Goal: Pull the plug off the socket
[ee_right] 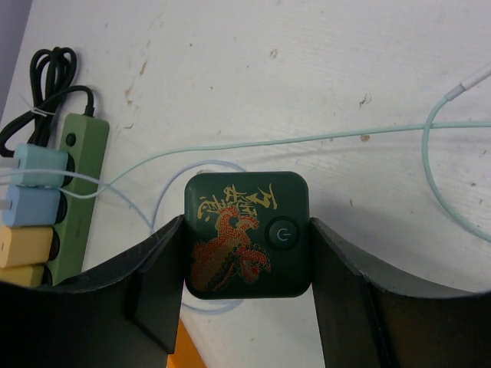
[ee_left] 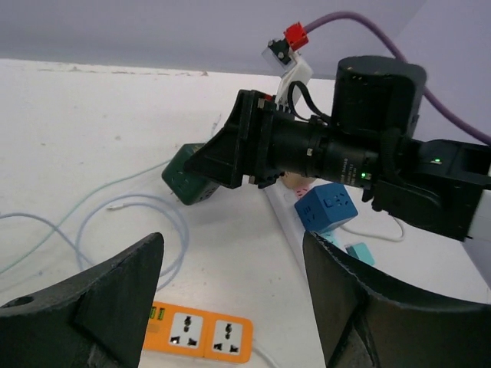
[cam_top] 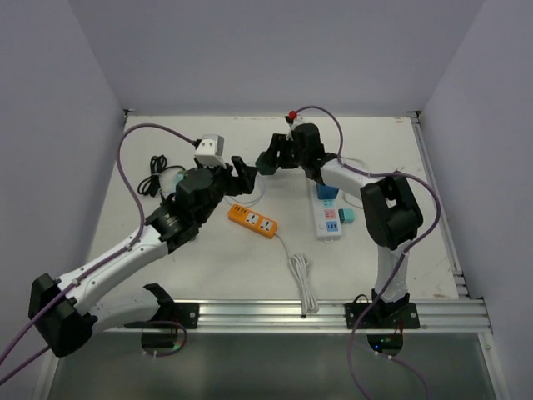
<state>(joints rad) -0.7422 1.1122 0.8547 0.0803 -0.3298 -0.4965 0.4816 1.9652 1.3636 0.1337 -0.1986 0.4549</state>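
Observation:
My right gripper [ee_right: 245, 257] is shut on a dark green socket cube [ee_right: 245, 234] with a red and gold dragon print and a round power button, holding it just above the table by two opposite sides. The left wrist view shows the same cube [ee_left: 186, 181] at the tip of the right arm. A thin pale-blue cable [ee_right: 307, 139] loops on the table under it, and its white plug end [ee_right: 469, 83] lies free, apart from the cube. My left gripper [ee_left: 234, 284] hangs open and empty to the cube's left, over the orange power strip [ee_left: 201, 333].
The orange strip [cam_top: 253, 220] lies mid-table, its white cord running to the near edge. A white strip [cam_top: 326, 212] with a blue cube adapter [ee_left: 328, 207] lies to the right. A green strip [ee_right: 80, 192] with pastel plugs and a coiled black cord [cam_top: 152, 171] lie at the left.

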